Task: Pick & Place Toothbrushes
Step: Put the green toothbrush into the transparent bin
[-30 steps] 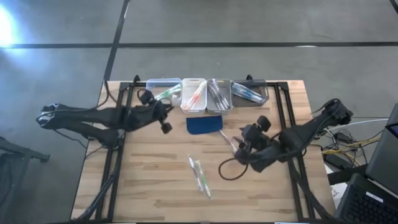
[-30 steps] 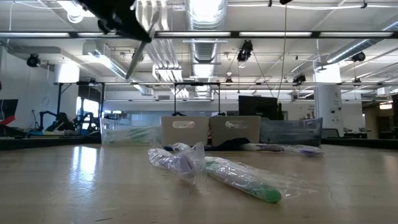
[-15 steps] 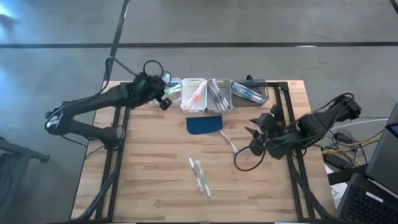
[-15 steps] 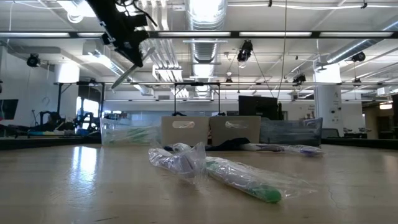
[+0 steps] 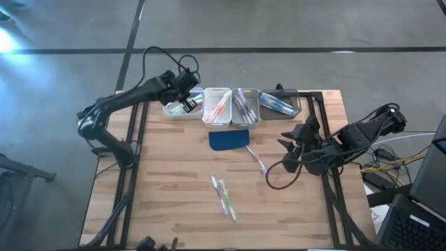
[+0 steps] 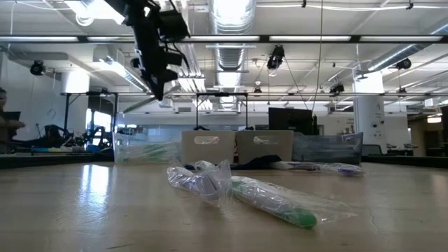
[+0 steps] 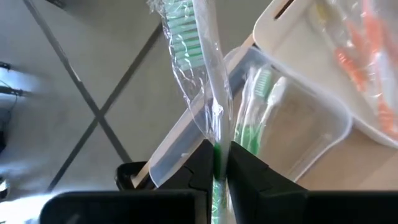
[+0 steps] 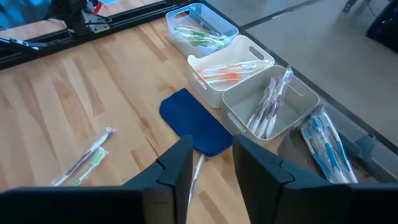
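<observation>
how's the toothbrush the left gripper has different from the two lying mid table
The green toothbrush is clamped in the shut left gripper above the clear bin; the two loose toothbrushes lie flat on the bare table, touched by neither gripper. Its bin is close under it; theirs are far. All are in clear wrappers.

L arm swung from bench's left-middle up to far-left bin [image 5: 182, 102]; left gripper [image 5: 187, 103] now over that clear bin, clamped on wrapped green toothbrush [image 7: 208, 93]. R arm pulled back toward right edge; right gripper [image 5: 287, 148] now off the toothbrush by blue pad [image 5: 256, 159], which lies loose on bench, jaws narrower than before. Person [image 6: 5, 119] now in room at far left, low view.
</observation>
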Tool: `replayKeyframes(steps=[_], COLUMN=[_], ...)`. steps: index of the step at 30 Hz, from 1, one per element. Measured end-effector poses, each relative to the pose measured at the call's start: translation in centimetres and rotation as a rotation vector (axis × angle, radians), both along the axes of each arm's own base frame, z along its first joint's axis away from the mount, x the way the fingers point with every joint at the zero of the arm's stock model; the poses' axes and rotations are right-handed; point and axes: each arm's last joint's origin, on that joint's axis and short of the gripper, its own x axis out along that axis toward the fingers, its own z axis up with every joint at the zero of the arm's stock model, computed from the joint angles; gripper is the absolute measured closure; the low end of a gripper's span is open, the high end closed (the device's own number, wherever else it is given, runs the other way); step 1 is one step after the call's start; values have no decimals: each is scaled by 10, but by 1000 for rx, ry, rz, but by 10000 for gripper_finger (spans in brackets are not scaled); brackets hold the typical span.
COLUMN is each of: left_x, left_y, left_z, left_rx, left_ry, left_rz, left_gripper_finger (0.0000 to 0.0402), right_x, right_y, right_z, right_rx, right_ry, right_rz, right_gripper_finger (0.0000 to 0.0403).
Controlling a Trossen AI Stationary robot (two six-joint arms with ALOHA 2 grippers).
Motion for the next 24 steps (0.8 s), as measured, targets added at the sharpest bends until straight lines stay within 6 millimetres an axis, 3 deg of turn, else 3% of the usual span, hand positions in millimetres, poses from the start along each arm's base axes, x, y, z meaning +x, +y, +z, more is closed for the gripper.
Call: replayKeyframes(steps=[9,24], left_x=[5,19], left_y=[23,37], left_z=[-24,-42], left_rx=[-45,-123], left_ry=[98,111], left_rz=[22,29], left_gripper_finger=[376,376], right_x=[5,12], right_y=[3,6], right_z=[-4,-9], right_rx=[-10,-23], right_ry=[17,38], right_rz=[0,-6], right_gripper_finger=[328,366])
